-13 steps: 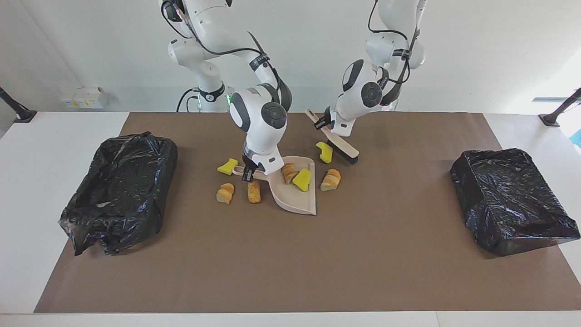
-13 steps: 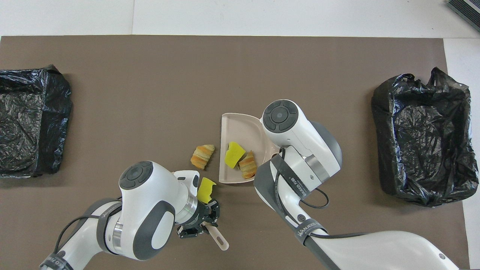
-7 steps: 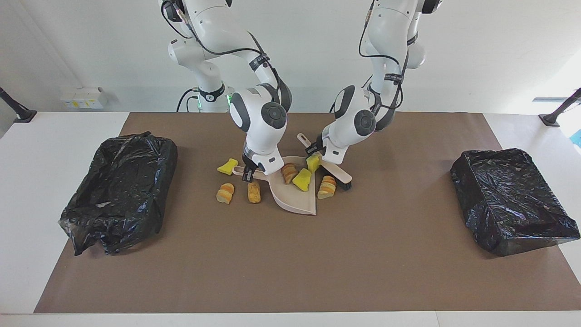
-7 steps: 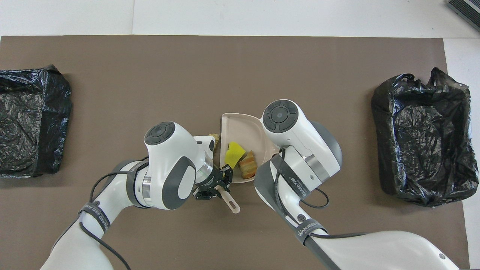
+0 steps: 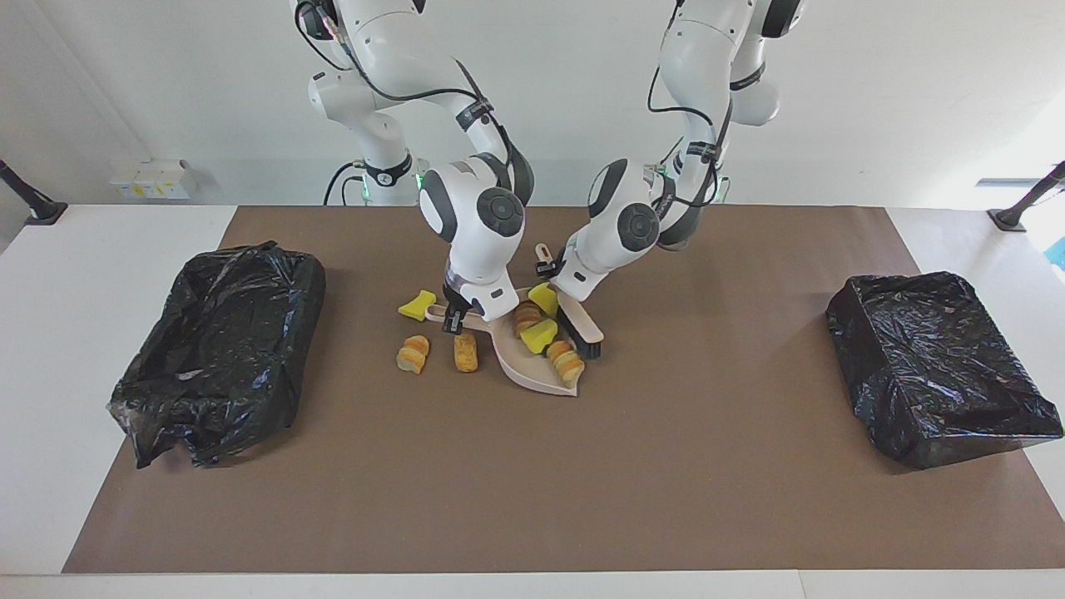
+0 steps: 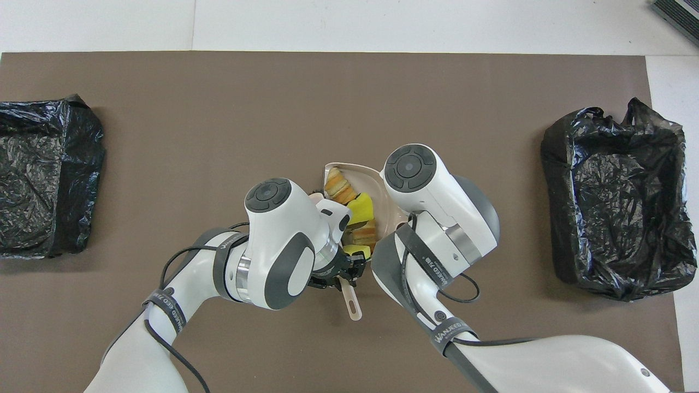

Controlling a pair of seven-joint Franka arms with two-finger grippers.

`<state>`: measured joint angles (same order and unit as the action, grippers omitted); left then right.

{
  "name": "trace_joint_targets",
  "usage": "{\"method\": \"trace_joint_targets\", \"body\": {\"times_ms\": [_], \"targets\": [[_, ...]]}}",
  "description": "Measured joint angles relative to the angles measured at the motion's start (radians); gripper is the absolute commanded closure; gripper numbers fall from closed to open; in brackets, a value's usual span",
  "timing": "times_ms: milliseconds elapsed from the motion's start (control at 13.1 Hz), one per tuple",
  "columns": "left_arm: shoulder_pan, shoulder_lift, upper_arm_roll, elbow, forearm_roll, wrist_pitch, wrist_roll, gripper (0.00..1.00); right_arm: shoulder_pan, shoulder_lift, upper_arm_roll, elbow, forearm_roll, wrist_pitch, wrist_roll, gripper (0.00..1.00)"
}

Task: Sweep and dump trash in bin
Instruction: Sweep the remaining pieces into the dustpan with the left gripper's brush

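Left gripper (image 5: 551, 268) fingers clamp beige bristle brush (image 5: 580, 326); right gripper (image 5: 454, 318) fingers pinch beige plastic dustpan (image 5: 524, 366) handle. Risk: striped toy croissant (image 5: 566, 360) at pan lip rolls out onto table; three pieces (image 5: 413, 353) unswept.

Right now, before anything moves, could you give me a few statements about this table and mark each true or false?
1. The right arm's fingers grip the dustpan by its handle. True.
2. The brush lies loose on the mat. False: the left arm's fingers hold it, with its bristles at the dustpan's open edge.
3. Every piece of trash is in the dustpan. False: a yellow sponge and two bread rolls lie on the mat beside the handle.
4. A black-lined bin stands at the right arm's end of the table, and another at the left arm's end. True.
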<state>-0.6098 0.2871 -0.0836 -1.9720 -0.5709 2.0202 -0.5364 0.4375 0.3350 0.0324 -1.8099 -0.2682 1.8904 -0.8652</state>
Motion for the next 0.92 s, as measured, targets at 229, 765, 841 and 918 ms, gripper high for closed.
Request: {"method": "trace_joint_targets", "body": {"times_ms": [229,765,841,918], "targets": [[0.000,-0.007,-0.025,0.039,0.000,-0.045,0.005,1.00,0.000,0.000,0.000,0.000,0.000,0.000,0.000,1.00],[0.106,-0.046,0.002,0.062,0.053,-0.092,-0.030,1.00,0.000,0.000,0.000,0.000,0.000,0.000,0.000,1.00],[0.117,-0.054,0.004,0.069,0.060,-0.119,-0.041,1.00,0.000,0.000,0.000,0.000,0.000,0.000,0.000,1.00],[0.131,-0.062,0.004,0.077,0.069,-0.161,-0.052,1.00,0.000,0.000,0.000,0.000,0.000,0.000,0.000,1.00]]}}
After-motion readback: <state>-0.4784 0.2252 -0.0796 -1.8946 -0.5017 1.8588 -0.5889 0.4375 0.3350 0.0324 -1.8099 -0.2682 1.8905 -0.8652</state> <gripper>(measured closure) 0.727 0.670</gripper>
